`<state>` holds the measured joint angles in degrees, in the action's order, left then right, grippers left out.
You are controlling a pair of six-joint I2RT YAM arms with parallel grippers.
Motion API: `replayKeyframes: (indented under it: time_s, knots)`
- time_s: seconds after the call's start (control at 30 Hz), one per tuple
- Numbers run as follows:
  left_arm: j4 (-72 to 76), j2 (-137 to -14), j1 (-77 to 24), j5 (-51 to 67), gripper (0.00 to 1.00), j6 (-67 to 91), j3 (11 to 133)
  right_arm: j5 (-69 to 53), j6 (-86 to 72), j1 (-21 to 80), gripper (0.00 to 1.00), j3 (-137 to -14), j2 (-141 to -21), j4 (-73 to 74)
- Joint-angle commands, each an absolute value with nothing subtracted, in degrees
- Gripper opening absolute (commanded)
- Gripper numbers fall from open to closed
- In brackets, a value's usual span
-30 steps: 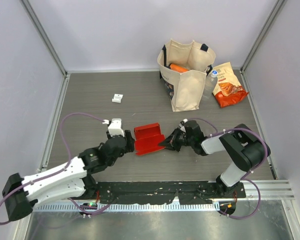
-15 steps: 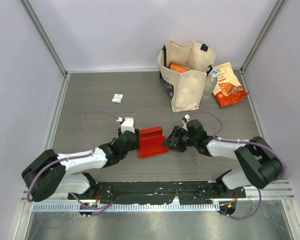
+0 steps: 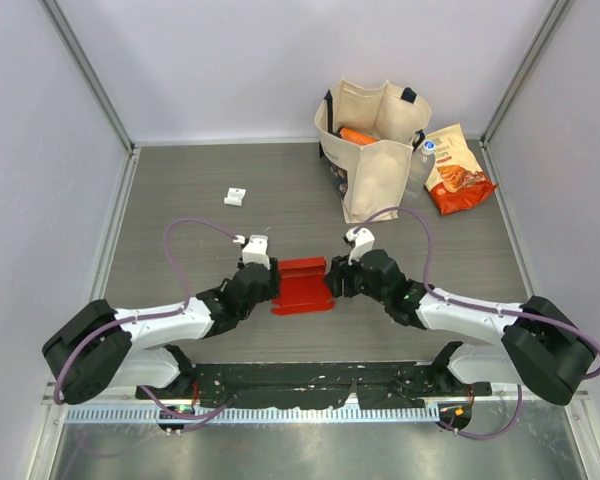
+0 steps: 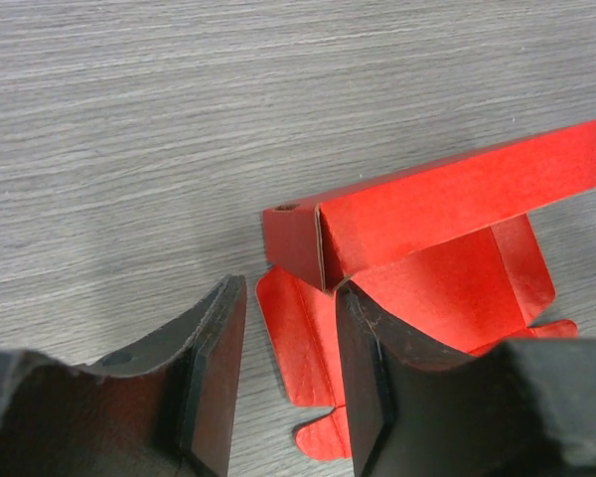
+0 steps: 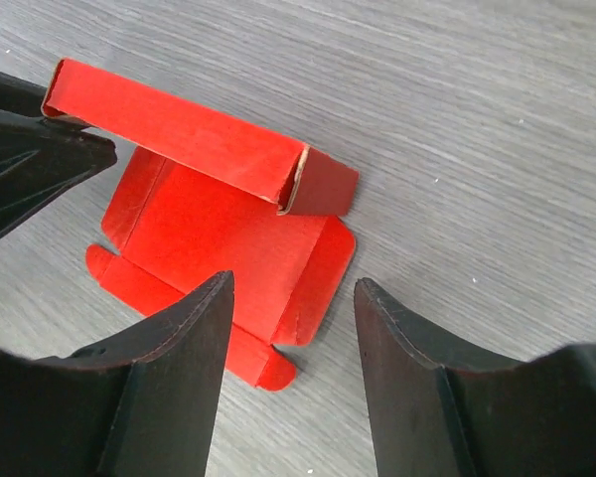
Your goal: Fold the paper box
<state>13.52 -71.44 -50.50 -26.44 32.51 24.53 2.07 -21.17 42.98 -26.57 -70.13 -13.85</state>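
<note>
A bright red paper box of thin card (image 3: 302,285) is lying near the front middle of a grey wood-grain table (image 3: 180,220), between the two black robot arms. It is only partly folded: its base panel is resting flat on the table with small rounded tabs sticking out, while one long wall along the far side is standing upright, with a short flap bent round at each end.

The left gripper (image 3: 268,284) is reaching in low at the box's left end. In the left wrist view its jaws are standing apart, gripping nothing, with the box's left side flap lying flat on the table in the gap; one black finger (image 4: 363,368) is sitting over the edge of the red base, though whether it is touching the card cannot be told.

The right gripper (image 3: 336,279) is reaching in at the box's right end. In the right wrist view its jaws are spread wide, with the two black fingers (image 5: 179,338) hanging over the near right corner of the base and closing on nothing.

Well behind the box, an upright beige cloth tote bag (image 3: 373,165) is standing near the back, with an orange-red crinkly snack bag (image 3: 457,172) lying just to its right. A small white object (image 3: 236,197) is lying apart on the left side of the table
</note>
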Motion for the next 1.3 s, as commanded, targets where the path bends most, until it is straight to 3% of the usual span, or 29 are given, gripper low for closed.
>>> replayKeyframes:
  time_s: [0.0,0.1,0.17,0.2,0.23,0.4,0.8,1.03,1.27]
  knots:
    - [15.9,-68.8,-50.4,-26.5,0.44,32.6,23.2,12.6,-14.8,46.0,0.57,-23.6,-71.5,-29.1]
    - [14.2,-68.4,-50.3,-27.8,0.39,32.9,23.0,16.5,-14.9,46.3,0.56,-22.9,-74.2,-34.4]
    - [12.7,-68.7,-50.4,-30.7,0.3,33.3,23.2,16.7,-14.3,46.4,0.53,-23.2,-76.1,-37.3]
    - [12.3,-68.9,-50.3,-32.0,0.2,34.2,23.3,16.7,-13.9,46.4,0.51,-23.7,-77.8,-37.9]
    - [12.1,-69.3,-50.4,-33.2,0.19,34.5,23.3,16.5,-13.7,46.4,0.5,-24.0,-78.7,-39.3]
    - [14.5,-72.6,-50.4,-32.5,0.33,34.5,24.5,16.5,-12.7,47.0,0.47,-25.5,-81.6,-41.4]
    - [17.0,-74.3,-50.3,-33.2,0.36,34.5,24.7,19.9,-10.0,48.9,0.47,-29.1,-87.5,-44.8]
    - [20.7,-75.0,-50.4,-32.6,0.55,33.9,23.4,22.1,-9.1,49.3,0.27,-30.3,-91.4,-48.7]
    - [22.5,-76.0,-50.6,-31.5,0.57,33.7,23.6,22.8,-10.8,49.9,0.16,-31.0,-93.6,-51.5]
